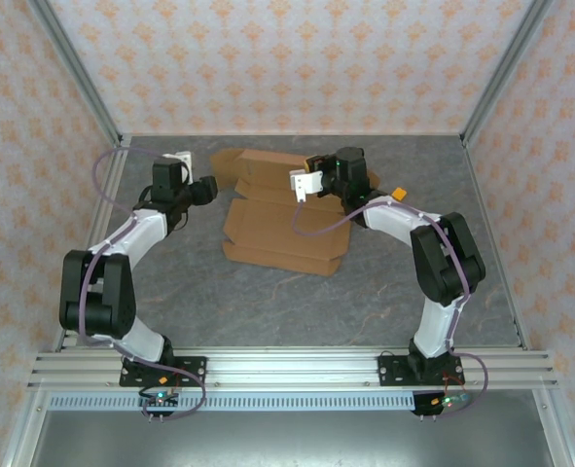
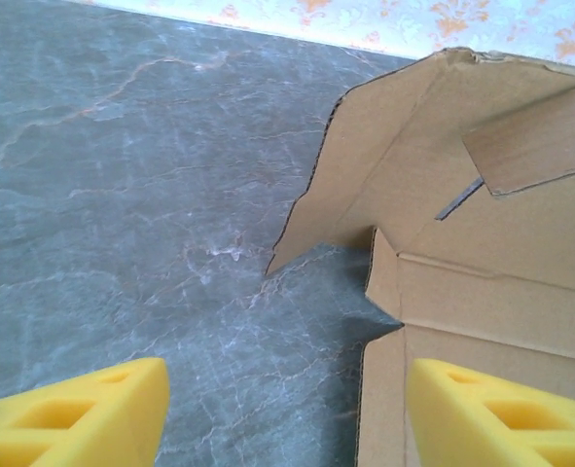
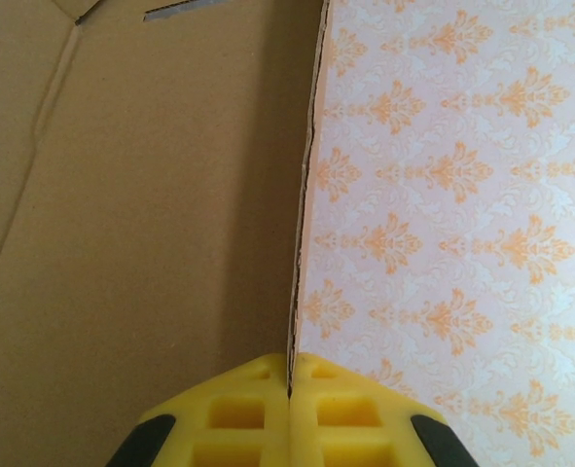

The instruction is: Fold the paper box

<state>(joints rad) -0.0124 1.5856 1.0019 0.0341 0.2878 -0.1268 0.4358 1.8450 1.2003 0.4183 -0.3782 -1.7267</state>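
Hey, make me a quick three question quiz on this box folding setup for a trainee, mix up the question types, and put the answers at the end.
1. True or false: the right gripper is shut on an edge of the paper box.
2. Multiple choice: the left gripper is A) open, holding nothing; B) shut on a flap; C) shut on a cable.
3. Short answer: what colour is the table under the box?
Key: 1 true; 2 A; 3 grey.
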